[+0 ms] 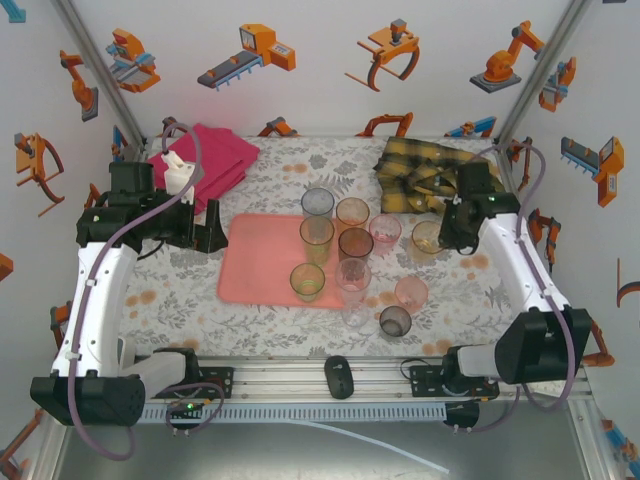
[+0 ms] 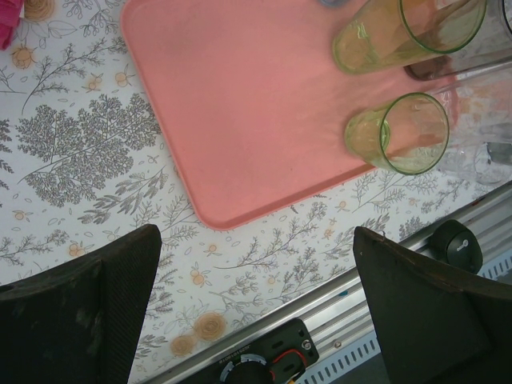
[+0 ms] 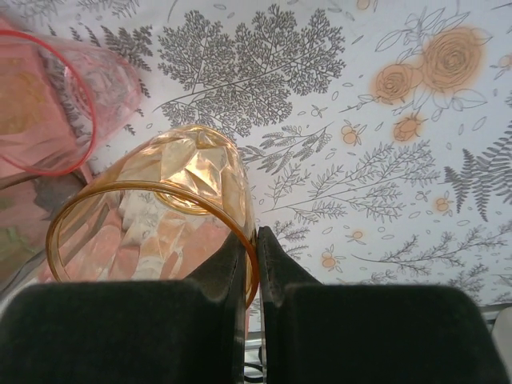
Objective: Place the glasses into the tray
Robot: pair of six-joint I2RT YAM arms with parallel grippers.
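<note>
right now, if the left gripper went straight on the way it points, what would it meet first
Likely the floral tablecloth, right beside the rounded corner of the salmon-pink tray. The left gripper is open and holds nothing; depth is unclear.

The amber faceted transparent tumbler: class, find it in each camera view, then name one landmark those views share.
Top external: amber faceted transparent tumbler, right of centre, at the right gripper.
Right wrist: the tumbler lower left, its rim pinched by that gripper.
Shared landmark: the pink transparent tumbler beside it.
</note>
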